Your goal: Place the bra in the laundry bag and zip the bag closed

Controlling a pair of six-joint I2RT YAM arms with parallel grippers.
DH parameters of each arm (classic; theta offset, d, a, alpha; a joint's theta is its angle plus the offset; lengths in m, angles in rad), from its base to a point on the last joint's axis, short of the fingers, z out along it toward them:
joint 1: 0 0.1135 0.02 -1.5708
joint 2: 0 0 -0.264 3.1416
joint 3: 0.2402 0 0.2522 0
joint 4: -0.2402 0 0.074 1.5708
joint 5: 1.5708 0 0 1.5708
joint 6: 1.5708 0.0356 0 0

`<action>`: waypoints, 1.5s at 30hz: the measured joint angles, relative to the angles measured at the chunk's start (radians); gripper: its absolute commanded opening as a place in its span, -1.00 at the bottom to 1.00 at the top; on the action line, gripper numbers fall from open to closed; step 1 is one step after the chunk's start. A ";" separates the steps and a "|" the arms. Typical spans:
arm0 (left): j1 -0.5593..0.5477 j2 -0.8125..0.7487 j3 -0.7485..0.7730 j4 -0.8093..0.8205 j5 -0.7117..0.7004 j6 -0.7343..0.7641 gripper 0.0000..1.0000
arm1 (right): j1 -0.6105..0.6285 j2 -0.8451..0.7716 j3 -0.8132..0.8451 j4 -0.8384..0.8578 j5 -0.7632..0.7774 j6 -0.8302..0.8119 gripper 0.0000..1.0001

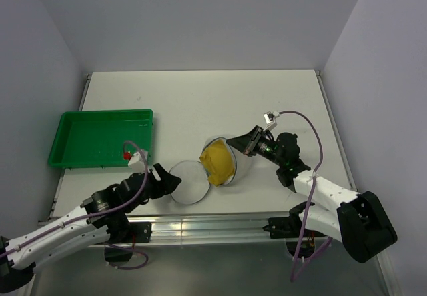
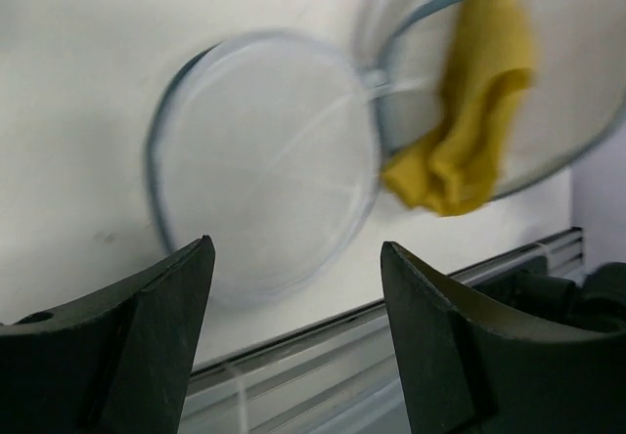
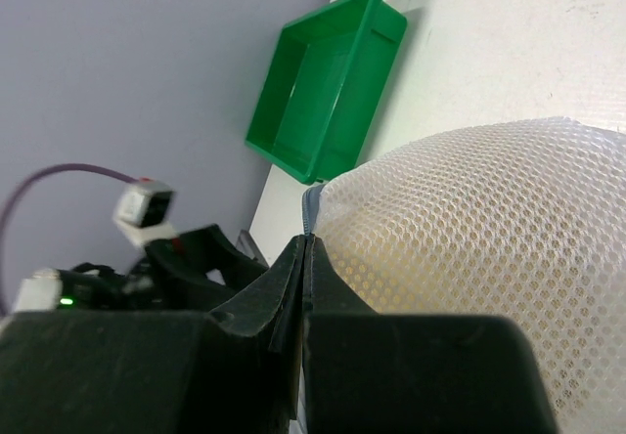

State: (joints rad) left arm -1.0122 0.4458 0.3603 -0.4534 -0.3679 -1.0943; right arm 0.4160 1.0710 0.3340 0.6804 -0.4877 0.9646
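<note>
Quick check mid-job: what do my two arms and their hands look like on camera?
Both arms have white link shells with black joints. The left hand and right hand are black, with thick wedge-shaped fingers. A purple cable loops along each arm. A small white box sits at the right wrist; a red-and-white connector sits near the left wrist.

Pale lilac walls enclose a white, evenly lit table on three sides.

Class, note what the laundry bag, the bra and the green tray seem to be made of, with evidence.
The laundry bag looks like white translucent synthetic mesh: honeycomb holes show. The bra looks like soft matte mustard-yellow fabric: it folds limply. The tray is probably green plastic: smooth, glossy, rigid walls.
</note>
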 measured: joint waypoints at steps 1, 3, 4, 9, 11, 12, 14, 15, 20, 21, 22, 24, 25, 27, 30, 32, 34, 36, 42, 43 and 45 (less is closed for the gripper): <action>0.000 -0.013 -0.024 -0.027 0.001 -0.032 0.48 | 0.000 0.000 0.000 0.001 0.000 0.000 -1.00; 0.000 -0.015 -0.068 -0.068 0.005 -0.089 0.44 | 0.000 0.000 0.000 0.001 0.000 0.000 -1.00; 0.000 -0.007 -0.086 -0.085 0.006 -0.112 0.42 | 0.000 0.000 0.000 0.001 0.000 0.000 -1.00; 0.000 0.092 -0.127 -0.089 0.003 -0.176 0.33 | 0.000 0.000 0.000 0.001 -0.004 0.000 -1.00; 0.000 0.130 -0.138 -0.062 0.000 -0.185 0.26 | 0.000 -0.001 0.000 0.001 -0.005 0.000 -1.00; 0.000 0.142 -0.141 -0.032 -0.001 -0.185 0.20 | -0.001 -0.001 0.000 0.001 -0.006 0.000 -1.00; 0.000 0.157 -0.159 0.024 -0.003 -0.186 0.02 | -0.003 -0.001 0.000 0.001 -0.008 0.000 -1.00; -0.001 0.163 -0.171 0.053 -0.005 -0.186 -0.22 | -0.004 -0.001 0.000 0.001 -0.010 0.000 -1.00; -0.001 0.187 -0.194 0.129 -0.029 -0.177 -0.67 | -0.006 -0.001 0.000 0.001 -0.012 0.000 -1.00; -0.001 0.187 -0.194 0.140 -0.035 -0.175 -0.92 | -0.006 -0.001 0.000 0.001 -0.012 0.000 -1.00; -0.001 0.187 -0.194 0.154 -0.047 -0.174 -1.00 | -0.006 -0.001 0.000 0.002 -0.012 0.000 -1.00; -0.001 0.183 -0.191 0.166 -0.069 -0.164 -1.00 | -0.006 -0.001 -0.002 0.006 -0.012 0.000 -1.00; -0.002 0.177 -0.183 0.160 -0.078 -0.154 -0.99 | -0.006 -0.001 -0.002 0.008 -0.013 0.000 -1.00; -0.002 0.164 -0.140 0.134 -0.097 -0.122 -1.00 | -0.006 -0.001 -0.006 0.010 -0.012 0.000 -1.00; -0.002 0.140 0.020 0.080 -0.108 -0.048 -0.99 | -0.006 0.003 -0.011 0.008 -0.010 -0.002 -1.00; -0.002 0.142 0.190 0.043 -0.107 0.007 -1.00 | -0.006 0.012 -0.010 0.008 -0.004 -0.011 -1.00; -0.002 0.156 0.372 0.044 -0.103 0.061 -1.00 | -0.006 0.027 -0.008 -0.010 0.017 -0.026 -1.00; -0.002 0.175 0.519 0.046 -0.090 0.110 -1.00 | -0.007 0.038 -0.006 -0.042 0.047 -0.049 -1.00; -0.002 0.196 0.659 0.066 -0.040 0.195 -1.00 | -0.007 0.036 0.012 -0.129 0.106 -0.098 -1.00; -0.002 0.208 0.657 0.067 -0.035 0.203 -1.00 | -0.005 0.031 0.014 -0.138 0.110 -0.103 -1.00; -0.002 0.235 0.643 0.066 -0.032 0.218 -0.99 | 0.003 -0.005 0.014 -0.178 0.126 -0.115 -1.00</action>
State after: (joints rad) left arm -1.0142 0.6807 1.0035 -0.3870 -0.4000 -0.8764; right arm 0.4194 1.0664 0.3485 0.5022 -0.3618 0.8494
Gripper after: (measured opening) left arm 0.022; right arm 0.007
